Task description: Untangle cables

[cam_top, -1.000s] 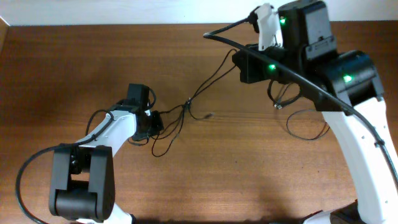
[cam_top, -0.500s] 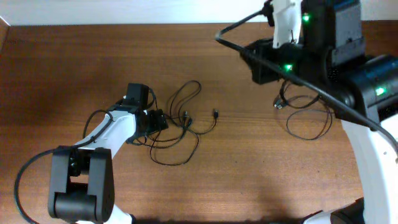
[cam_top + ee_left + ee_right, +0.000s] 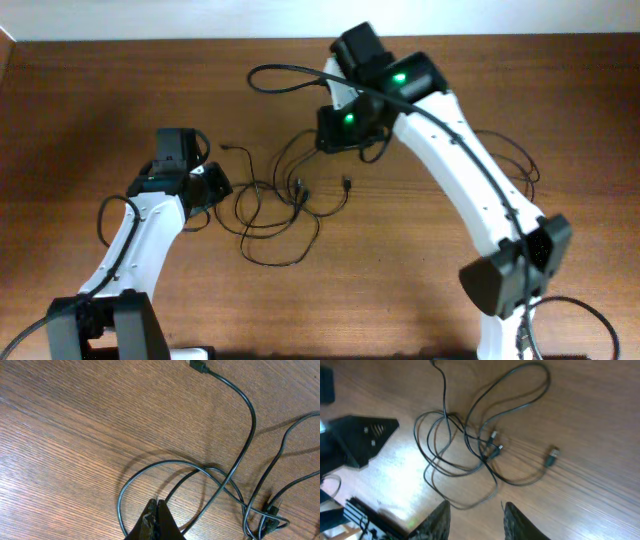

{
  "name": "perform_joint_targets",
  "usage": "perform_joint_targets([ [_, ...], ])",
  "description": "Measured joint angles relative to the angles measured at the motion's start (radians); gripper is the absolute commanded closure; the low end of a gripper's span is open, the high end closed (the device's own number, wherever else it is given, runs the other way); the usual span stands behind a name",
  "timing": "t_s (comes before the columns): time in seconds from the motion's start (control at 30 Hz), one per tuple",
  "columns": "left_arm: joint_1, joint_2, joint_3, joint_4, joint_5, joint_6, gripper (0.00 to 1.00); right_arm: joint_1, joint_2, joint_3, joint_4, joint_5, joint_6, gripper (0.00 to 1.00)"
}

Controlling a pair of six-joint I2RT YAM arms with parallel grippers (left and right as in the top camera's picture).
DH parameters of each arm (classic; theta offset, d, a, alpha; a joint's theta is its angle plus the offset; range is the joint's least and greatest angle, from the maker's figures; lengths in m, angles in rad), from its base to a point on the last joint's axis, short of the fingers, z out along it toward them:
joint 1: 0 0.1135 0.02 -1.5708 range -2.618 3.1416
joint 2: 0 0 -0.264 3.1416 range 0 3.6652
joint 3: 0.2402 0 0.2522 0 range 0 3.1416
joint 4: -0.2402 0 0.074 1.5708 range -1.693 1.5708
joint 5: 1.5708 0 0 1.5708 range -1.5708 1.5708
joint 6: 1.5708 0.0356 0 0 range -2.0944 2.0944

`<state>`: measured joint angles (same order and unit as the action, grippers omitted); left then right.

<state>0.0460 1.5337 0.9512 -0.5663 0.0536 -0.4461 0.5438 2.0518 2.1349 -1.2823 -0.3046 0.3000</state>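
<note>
A tangle of thin black cables (image 3: 300,192) lies on the wooden table at its centre, with loops crossing at a knot. One free plug (image 3: 346,183) lies to its right and another (image 3: 225,148) to its upper left. My left gripper (image 3: 212,186) is shut and empty, just left of the tangle. In the left wrist view its closed tips (image 3: 157,506) sit over a cable loop (image 3: 250,415), with a plug (image 3: 199,366) at the top. My right gripper (image 3: 345,132) hovers above the tangle's far side. In the right wrist view it is open (image 3: 476,507), with the knot (image 3: 492,447) below it.
Another thin black cable (image 3: 527,168) lies at the right, partly hidden behind my right arm. The right arm's thick black cable (image 3: 285,75) arcs over the table's back. The left arm (image 3: 362,435) shows at the left of the right wrist view.
The taut cable dropped slack onto the table. My right arm came down to above the tangle. My left gripper pulled back to the left, away from the tangle.
</note>
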Motion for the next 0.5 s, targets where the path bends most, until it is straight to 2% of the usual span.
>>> perform_joint_targets([
  [0.03,0.0,0.0,-0.022,0.006,0.023,0.0,0.99,0.015,0.041,-0.001,0.022,-0.003,0.023,0.65],
  [0.1,0.0,0.007,-0.062,0.033,0.055,-0.001,0.98,0.032,0.09,-0.003,0.058,-0.01,0.048,0.65],
  [0.2,0.0,0.065,-0.076,0.087,0.119,-0.004,0.96,0.056,0.173,-0.009,0.171,-0.061,0.072,0.61],
  [0.27,0.0,0.102,-0.076,0.108,0.142,-0.005,0.96,0.069,0.209,-0.01,0.243,-0.08,0.103,0.54],
  [0.37,0.0,0.172,-0.077,0.13,0.177,-0.005,0.96,0.095,0.254,-0.011,0.334,-0.093,0.172,0.55],
  [0.4,0.0,0.188,-0.076,0.142,0.189,-0.006,0.96,0.103,0.268,-0.011,0.373,-0.095,0.196,0.6],
  [0.5,0.0,0.2,-0.076,0.153,0.209,-0.011,0.97,0.124,0.317,-0.011,0.413,-0.098,0.245,0.61],
])
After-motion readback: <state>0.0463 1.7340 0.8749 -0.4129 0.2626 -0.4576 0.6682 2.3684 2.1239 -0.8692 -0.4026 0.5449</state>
